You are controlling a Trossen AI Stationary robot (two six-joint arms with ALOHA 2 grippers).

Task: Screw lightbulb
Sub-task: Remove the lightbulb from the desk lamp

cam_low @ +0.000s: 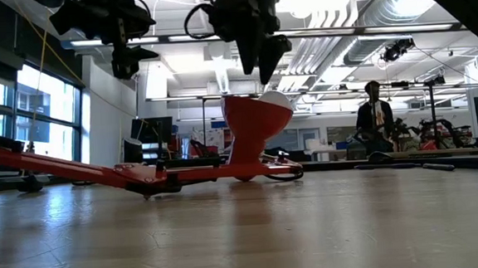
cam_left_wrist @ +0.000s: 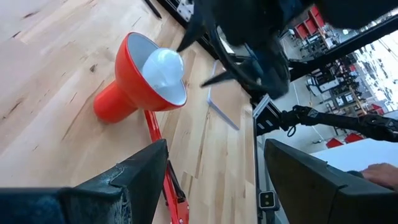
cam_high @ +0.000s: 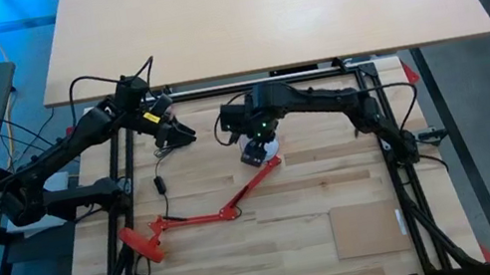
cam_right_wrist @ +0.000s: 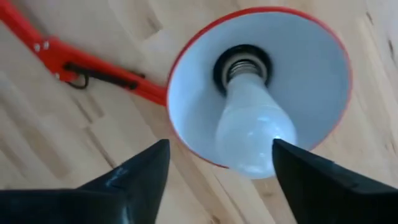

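Note:
A red desk lamp lies on the wooden table, its shade (cam_high: 260, 152) tilted with the opening facing up and its jointed arm (cam_high: 227, 209) running to the base (cam_high: 142, 242). The white lightbulb (cam_right_wrist: 255, 127) sits in the shade with its screw base (cam_right_wrist: 245, 65) in the socket; it also shows in the left wrist view (cam_left_wrist: 163, 65) and the low view (cam_low: 277, 98). My right gripper (cam_right_wrist: 221, 146) is open just above the bulb (cam_low: 261, 66), with a finger off to each side, apart from it. My left gripper (cam_left_wrist: 214, 146) is open and empty, in the air left of the shade (cam_high: 186, 136).
A black cable (cam_high: 160, 183) lies beside the lamp's arm. A flat brown panel (cam_high: 367, 227) lies at the near right. A light tabletop (cam_high: 254, 14) stands beyond the far edge. A person (cam_low: 377, 113) stands far back in the room.

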